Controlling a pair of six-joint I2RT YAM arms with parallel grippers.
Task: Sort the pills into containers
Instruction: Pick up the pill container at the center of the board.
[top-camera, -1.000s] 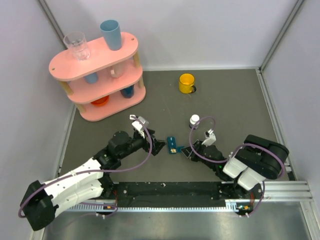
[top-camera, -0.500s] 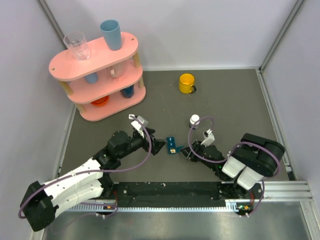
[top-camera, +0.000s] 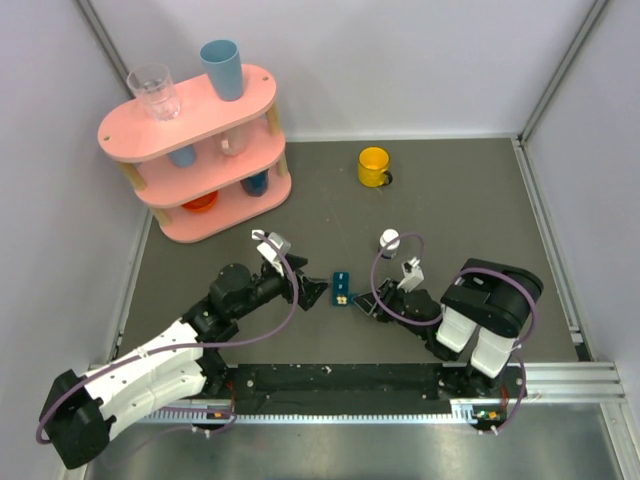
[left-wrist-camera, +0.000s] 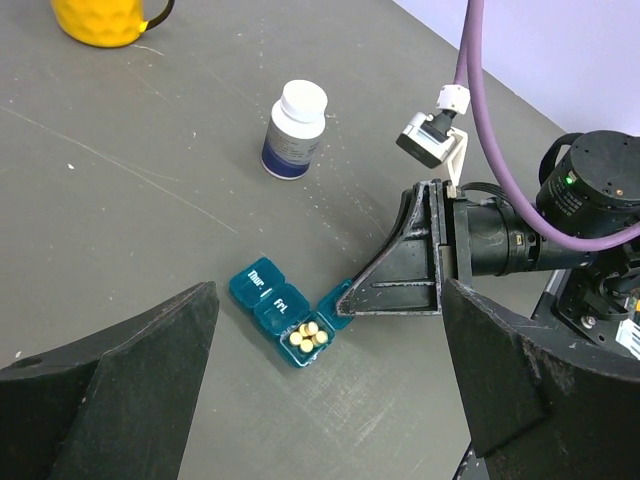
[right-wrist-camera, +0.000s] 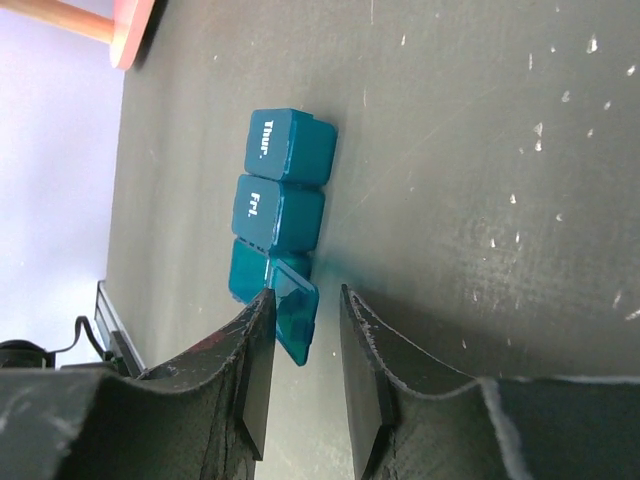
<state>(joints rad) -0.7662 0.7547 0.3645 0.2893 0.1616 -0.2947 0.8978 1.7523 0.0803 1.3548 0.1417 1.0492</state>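
Observation:
The containers are one dark-teal pill box (top-camera: 341, 288) (left-wrist-camera: 268, 290) (right-wrist-camera: 281, 182) lying on the dark table between both arms. Its "Thur." and "Fri." lids are shut. The end compartment is open and holds several yellow pills (left-wrist-camera: 308, 336). Its lid (right-wrist-camera: 296, 316) (left-wrist-camera: 335, 301) stands up between the fingers of my right gripper (right-wrist-camera: 306, 293) (top-camera: 371, 300), close by one finger and apart from the other. Those jaws stand narrowly open. My left gripper (left-wrist-camera: 330, 295) (top-camera: 318, 291) is wide open just left of the box, holding nothing.
A small white capped bottle (top-camera: 389, 240) (left-wrist-camera: 295, 130) stands behind the right gripper. A yellow mug (top-camera: 374, 166) (left-wrist-camera: 105, 20) sits farther back. A pink three-tier shelf (top-camera: 195, 150) with cups fills the back left. Walls enclose the table.
My right gripper has slid left up to the pill box and its jaws have parted a little. The box has turned slightly. The left arm barely moved.

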